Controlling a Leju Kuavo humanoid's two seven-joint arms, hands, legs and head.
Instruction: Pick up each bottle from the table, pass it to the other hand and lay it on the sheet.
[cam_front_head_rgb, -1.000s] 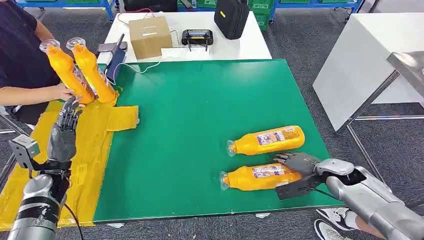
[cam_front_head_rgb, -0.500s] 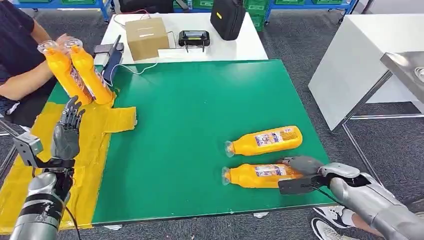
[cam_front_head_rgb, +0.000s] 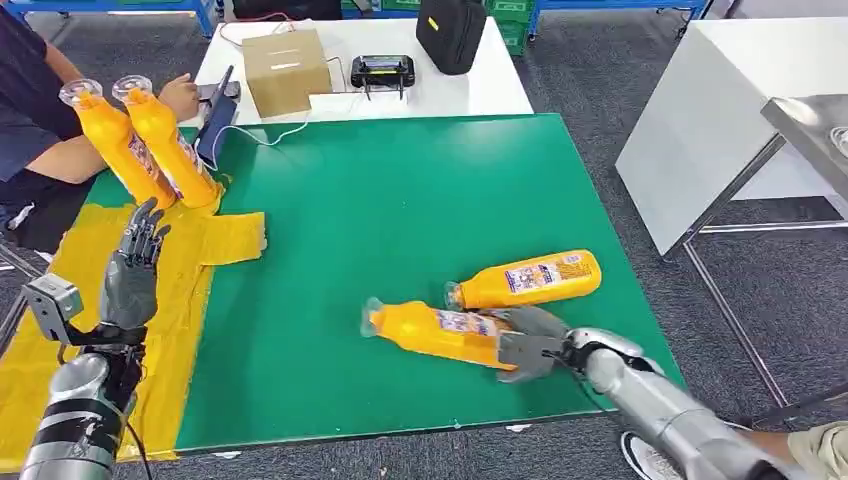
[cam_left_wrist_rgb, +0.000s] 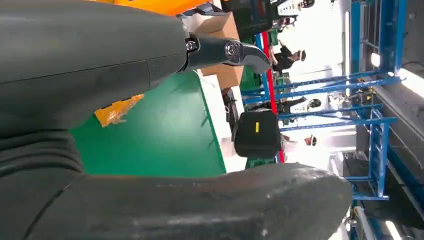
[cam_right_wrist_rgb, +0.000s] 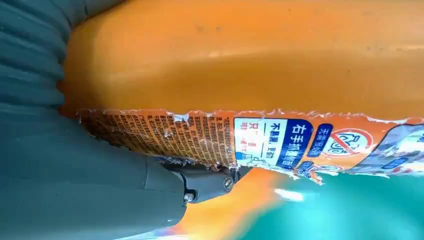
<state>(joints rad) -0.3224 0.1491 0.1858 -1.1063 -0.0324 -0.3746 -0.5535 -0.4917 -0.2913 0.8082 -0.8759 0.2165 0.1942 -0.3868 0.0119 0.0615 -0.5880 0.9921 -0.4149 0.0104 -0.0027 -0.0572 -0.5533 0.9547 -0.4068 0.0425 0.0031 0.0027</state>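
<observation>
My right hand (cam_front_head_rgb: 530, 342) grips the base end of an orange bottle (cam_front_head_rgb: 435, 332) near the front of the green mat (cam_front_head_rgb: 400, 200), cap pointing left. In the right wrist view the bottle (cam_right_wrist_rgb: 260, 65) with its torn label lies against my hand's grey fingers (cam_right_wrist_rgb: 100, 195). A second orange bottle (cam_front_head_rgb: 527, 279) lies on the mat just behind it. Two more orange bottles (cam_front_head_rgb: 105, 140) (cam_front_head_rgb: 168, 138) stand leaning at the far end of the yellow sheet (cam_front_head_rgb: 190, 290). My left hand (cam_front_head_rgb: 133, 268) is raised over the sheet, fingers apart and holding nothing; its grey fingers (cam_left_wrist_rgb: 100, 60) fill the left wrist view.
A person sits at the far left, a hand (cam_front_head_rgb: 181, 96) by a phone stand (cam_front_head_rgb: 218, 120). Behind the mat a white table holds a cardboard box (cam_front_head_rgb: 280, 70), a controller (cam_front_head_rgb: 382, 70) and a black bag (cam_front_head_rgb: 452, 30). A white table (cam_front_head_rgb: 720, 120) stands to the right.
My right hand has closed on the nearer bottle and carried it left, turning it slightly. The person's hand has left the two bottles on the sheet. The camera has shifted a little.
</observation>
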